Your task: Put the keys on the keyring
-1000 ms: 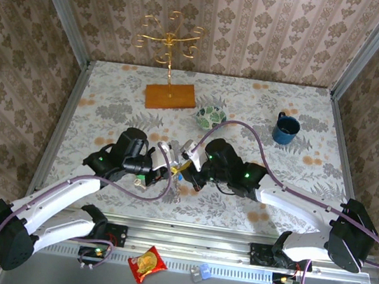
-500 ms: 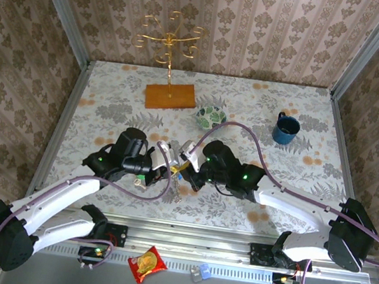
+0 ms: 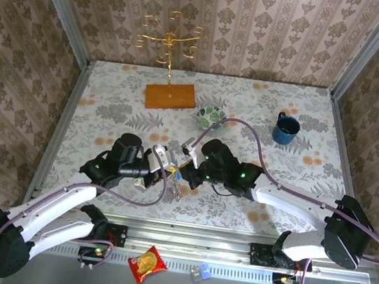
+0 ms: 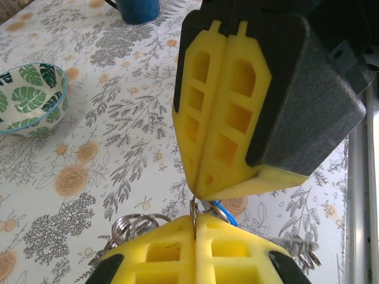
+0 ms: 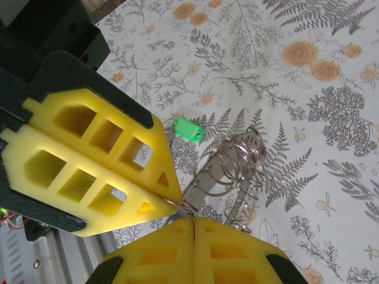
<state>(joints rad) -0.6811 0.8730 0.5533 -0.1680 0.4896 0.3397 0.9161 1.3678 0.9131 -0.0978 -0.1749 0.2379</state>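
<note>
Right wrist view looks past the right gripper (image 5: 194, 229), its yellow fingers pressed together, to the left gripper (image 5: 169, 196), also squeezed closed and meeting it tip to tip. A thin grey wire keyring (image 5: 185, 205) runs into both seams, so each pair seems to pinch it. Just beyond is a bunch of coiled steel split rings (image 5: 234, 168), with the green-headed metal key (image 5: 188, 129) beside it. Whether the bunch rests on the floral tablecloth (image 5: 331, 118) or hangs cannot be told. Left wrist view puts the blue-headed metal key (image 4: 222, 211) right at the fingertips.

The wire looks light, springy and slippery, likely to twist out of a loose pinch. The flat plastic key heads offer the surest hold, and the ring is best taken close to its split.

Farther back, the green-and-white leaf-patterned bowl (image 3: 210, 117) shows nothing inside. The contents of the dark-blue mug (image 3: 285, 129) cannot be made out.
</note>
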